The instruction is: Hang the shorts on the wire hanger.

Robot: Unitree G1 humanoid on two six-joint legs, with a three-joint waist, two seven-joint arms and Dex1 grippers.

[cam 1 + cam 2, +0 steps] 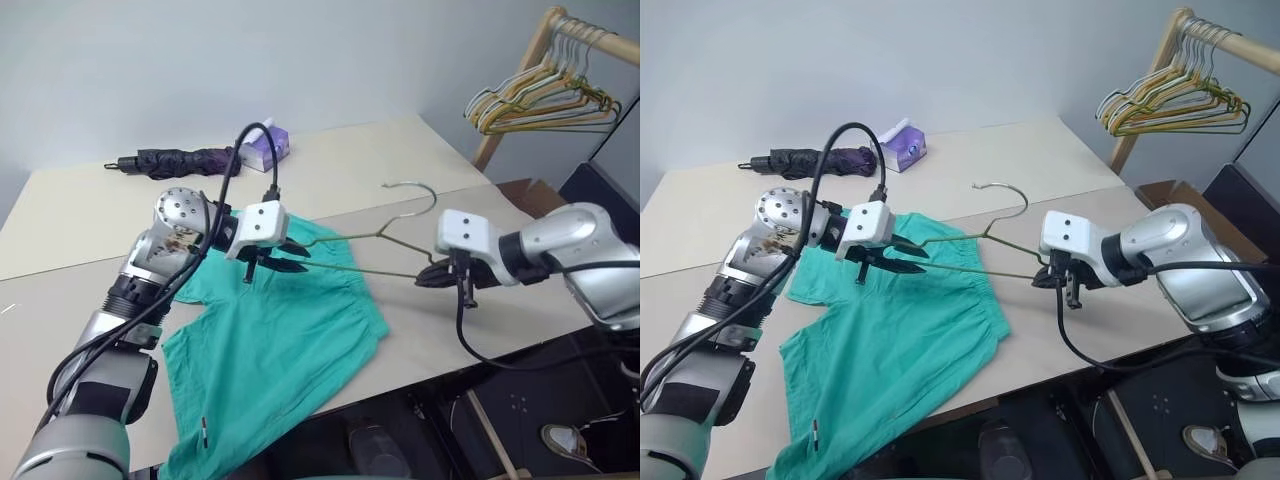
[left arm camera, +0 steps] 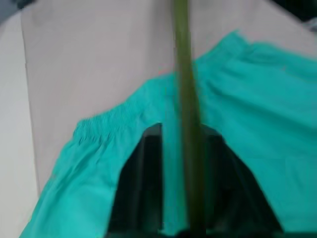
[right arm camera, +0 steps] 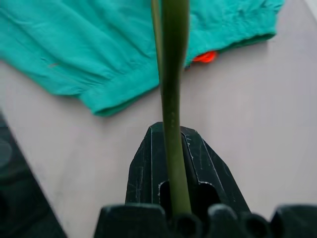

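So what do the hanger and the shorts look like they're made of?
The wire hanger: thin metal wire by the look, olive-gold with a dull sheen, keeping its bent hook and triangle. The shorts: soft woven cloth, matte teal-green, wrinkled, gathered at the waistband; the fibre can't be told.

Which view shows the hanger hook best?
The left eye view: the hanger shows whole there, hook raised above the table. The right eye view shows much the same. Both wrist views show a close stretch of wire, no hook.

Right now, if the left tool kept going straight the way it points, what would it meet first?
Probably the shorts: the left tool angles down over them, the wire hanger running between its fingers. Depth is unclear.
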